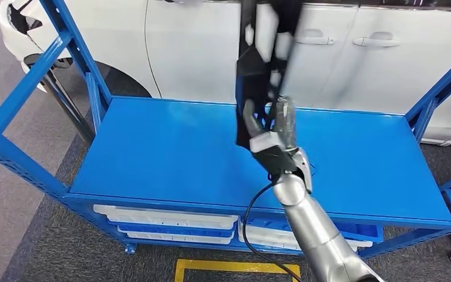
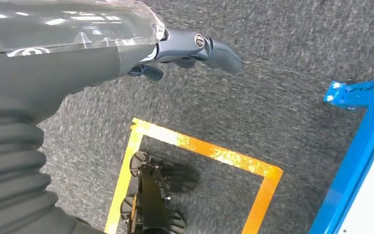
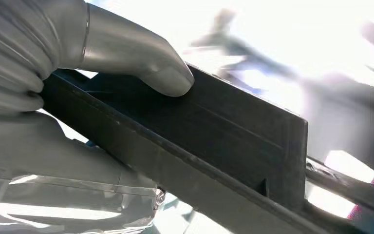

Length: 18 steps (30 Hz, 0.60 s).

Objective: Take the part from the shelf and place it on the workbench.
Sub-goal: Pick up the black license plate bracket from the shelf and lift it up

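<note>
The right hand (image 1: 268, 134) grips the long black plastic part (image 1: 261, 64), thumb (image 3: 146, 68) pressed on its face, holding it upright above the blue shelf top (image 1: 152, 153). Lifting looks done; carrying it to the workbench remains. The left hand (image 2: 185, 48) hangs over the carpet, fingers loosely curled, holding nothing.

Matt black plastic part (image 3: 214, 141); glossy blue painted-metal shelf (image 1: 170, 153); rough grey carpet (image 2: 282, 53).

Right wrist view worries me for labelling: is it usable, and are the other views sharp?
Right wrist view: background blown out white, black part under the thumb clear. Head view: part's upper end motion-blurred. Left wrist view: carpet slightly smeared.
</note>
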Tool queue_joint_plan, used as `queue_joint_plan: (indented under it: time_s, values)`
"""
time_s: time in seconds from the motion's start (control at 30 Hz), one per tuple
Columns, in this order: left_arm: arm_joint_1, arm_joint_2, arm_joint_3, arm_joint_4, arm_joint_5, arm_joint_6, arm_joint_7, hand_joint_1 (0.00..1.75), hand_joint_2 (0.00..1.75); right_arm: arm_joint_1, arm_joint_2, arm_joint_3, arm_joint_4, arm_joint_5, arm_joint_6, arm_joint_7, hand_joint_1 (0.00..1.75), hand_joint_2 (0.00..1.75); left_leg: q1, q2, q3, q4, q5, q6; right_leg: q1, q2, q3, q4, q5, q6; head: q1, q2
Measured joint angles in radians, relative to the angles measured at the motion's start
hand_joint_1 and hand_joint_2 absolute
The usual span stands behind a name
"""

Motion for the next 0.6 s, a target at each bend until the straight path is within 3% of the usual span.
queue_joint_plan:
  time_s: [0.07,0.1,0.13,0.17,0.27,0.33,0.43,0.5,0.6]
  values:
    - [-0.001,0.001,0.007,0.000,0.003,-0.008,-0.005,0.00,1.75,0.044,-0.002,-0.014,-0.162,-0.172,0.107,-0.052,1.75,1.75,-0.002,0.002,0.002,0.000,-0.003,0.006,-0.001,0.001,-0.063,0.132,-0.063,0.004,0.000,0.000]
    - [-0.001,0.001,0.011,0.000,0.004,-0.011,-0.006,0.00,1.75,0.065,-0.003,-0.019,-0.223,-0.220,0.143,-0.063,1.75,1.75,-0.003,0.002,0.003,0.000,-0.004,0.007,-0.001,0.001,-0.090,0.186,-0.077,0.006,0.000,0.000]
    - [-0.001,0.001,0.015,0.000,0.005,-0.013,-0.008,0.00,1.75,0.084,-0.006,-0.024,-0.273,-0.247,0.167,-0.069,1.75,1.75,-0.004,0.002,0.005,0.001,-0.006,0.008,-0.002,0.001,-0.104,0.208,-0.073,0.006,0.000,0.000]
    - [-0.001,0.001,0.017,0.000,0.006,-0.016,-0.009,0.00,1.75,0.099,-0.008,-0.029,-0.313,-0.273,0.194,-0.071,1.75,1.75,-0.004,0.002,0.007,0.001,-0.008,0.007,-0.002,0.001,-0.099,0.191,-0.050,0.006,0.000,0.000]
    - [-0.004,0.001,0.025,0.000,0.010,-0.033,-0.009,0.00,1.75,0.115,-0.014,-0.041,-0.385,-0.411,0.400,-0.053,1.75,1.75,-0.006,0.003,0.016,0.003,-0.015,0.000,0.001,0.000,-0.009,-0.004,0.050,-0.005,0.000,0.000]
    - [-0.010,0.002,0.032,0.000,0.011,-0.047,-0.002,0.00,1.75,0.123,-0.018,-0.042,-0.398,-0.494,0.606,-0.032,1.75,1.75,-0.008,0.004,0.018,0.004,-0.018,-0.009,0.006,0.001,0.023,-0.071,0.069,-0.015,0.000,0.000]
    - [-0.016,0.002,0.040,0.000,0.003,-0.055,0.019,0.00,1.75,0.152,-0.020,-0.026,-0.390,-0.511,0.818,-0.042,1.75,1.75,-0.008,0.005,0.020,0.005,-0.021,-0.025,0.006,0.000,0.024,-0.079,0.074,-0.031,0.000,0.000]
    - [-0.018,0.002,0.043,0.000,-0.001,-0.048,0.036,0.00,1.75,0.164,-0.020,-0.004,-0.378,-0.492,0.875,-0.059,1.75,1.75,-0.007,0.005,0.002,0.054,-0.061,-0.033,0.002,-0.002,0.024,-0.086,0.081,-0.044,0.000,0.000]
    - [-0.018,0.004,0.049,0.000,-0.001,-0.034,0.052,0.00,1.75,0.180,-0.022,0.021,-0.359,-0.477,0.894,-0.073,1.75,1.75,-0.006,0.006,-0.069,0.234,-0.161,-0.040,0.003,-0.003,0.017,-0.086,0.086,-0.052,0.000,0.000]
